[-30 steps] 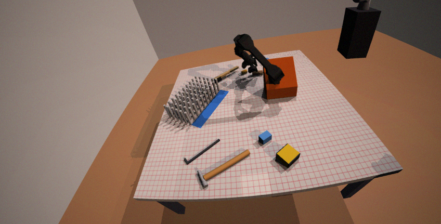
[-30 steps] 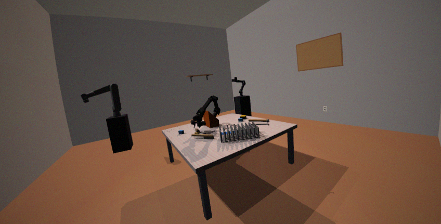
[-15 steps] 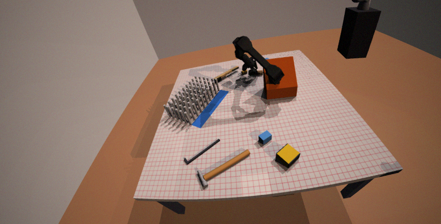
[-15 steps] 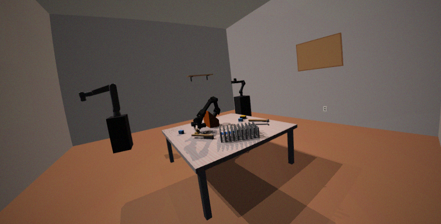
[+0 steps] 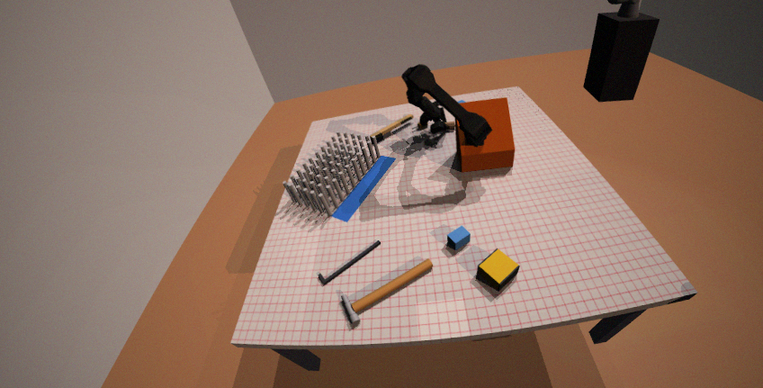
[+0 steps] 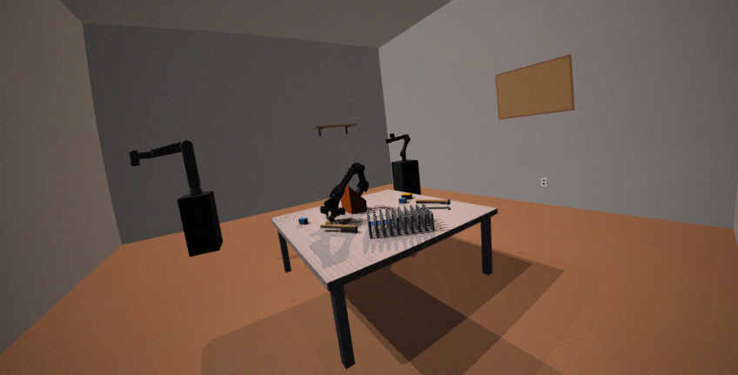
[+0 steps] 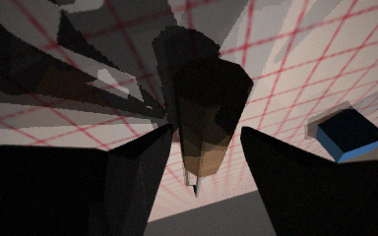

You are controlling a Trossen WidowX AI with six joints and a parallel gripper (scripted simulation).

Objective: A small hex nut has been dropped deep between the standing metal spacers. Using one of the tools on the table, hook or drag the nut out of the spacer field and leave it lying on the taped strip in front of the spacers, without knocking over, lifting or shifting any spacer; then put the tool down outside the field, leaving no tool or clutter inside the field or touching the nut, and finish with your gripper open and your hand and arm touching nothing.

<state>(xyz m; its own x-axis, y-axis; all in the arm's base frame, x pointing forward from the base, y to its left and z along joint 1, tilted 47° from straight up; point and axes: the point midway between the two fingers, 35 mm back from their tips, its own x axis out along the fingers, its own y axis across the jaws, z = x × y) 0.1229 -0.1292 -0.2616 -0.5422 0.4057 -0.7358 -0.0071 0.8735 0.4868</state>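
My gripper [image 5: 437,127] [image 6: 331,215] [image 7: 206,131] is open, low over the back of the table. Its fingertips stand on either side of the wooden handle [image 7: 203,159] of a tool with a thin metal shaft [image 7: 198,186], with visible gaps. The standing metal spacers [image 5: 324,203] [image 6: 370,229] are upright in a dense field, beside the blue taped strip [image 5: 363,188]. A black rod with a bent end [image 5: 350,261] and a hammer [image 5: 393,284] lie at the near side in the top view. The hex nut cannot be made out in these frames.
An orange wedge-like block [image 5: 489,159] [image 6: 351,203] stands beside the arm. A tool with a wooden handle and black end [image 5: 395,126] [image 6: 336,226] lies near the spacers. A blue cube [image 7: 350,133] [image 6: 303,220] lies beyond my gripper. A blue block [image 5: 458,238] and yellow block [image 5: 498,267] lie nearer.
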